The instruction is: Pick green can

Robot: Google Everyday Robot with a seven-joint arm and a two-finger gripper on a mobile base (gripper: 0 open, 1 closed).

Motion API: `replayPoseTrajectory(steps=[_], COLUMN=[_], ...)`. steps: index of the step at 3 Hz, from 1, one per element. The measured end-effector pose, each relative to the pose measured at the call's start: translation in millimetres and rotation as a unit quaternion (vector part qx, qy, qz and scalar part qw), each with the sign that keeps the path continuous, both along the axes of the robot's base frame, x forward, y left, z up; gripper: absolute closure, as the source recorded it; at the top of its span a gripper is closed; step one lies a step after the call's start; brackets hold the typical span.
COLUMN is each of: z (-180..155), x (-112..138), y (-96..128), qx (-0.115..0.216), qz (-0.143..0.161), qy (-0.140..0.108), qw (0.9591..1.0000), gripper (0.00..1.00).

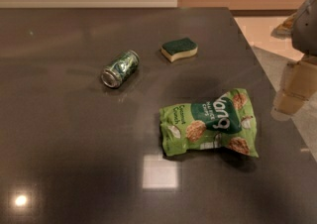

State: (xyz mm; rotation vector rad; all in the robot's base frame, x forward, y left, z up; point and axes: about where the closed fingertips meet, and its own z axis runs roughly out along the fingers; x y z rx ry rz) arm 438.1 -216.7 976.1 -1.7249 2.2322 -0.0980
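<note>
Lying on its side on the dark countertop (59, 134), the green can (120, 68) sat left of ctr in the far half, w/ its silver end facing near-left. A green-topped yellow sponge (179, 49) lay near it, to the right & slightly farther. A crinkled light-green snack bag (210, 123) lay flat, nearer & right of ctr. The gripper (290, 94) hung beyond the countertop's right edge, well apart from the can; it was spread wide open.
</note>
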Motion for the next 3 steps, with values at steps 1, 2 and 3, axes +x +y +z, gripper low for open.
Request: replayPoseTrajectory(steps=[1,2,3], z=[0.1,3.7,5.2], x=[0.0,10.3,17.7], y=[0.1,9.5,15.8], qx=[0.0,-0.003,-0.005], qz=[0.0,0.024,0.039], qy=[0.0,-0.001,-0.002], qw=[1.0,0.9997,0.9992], gripper=[0.0,0.0,0.0])
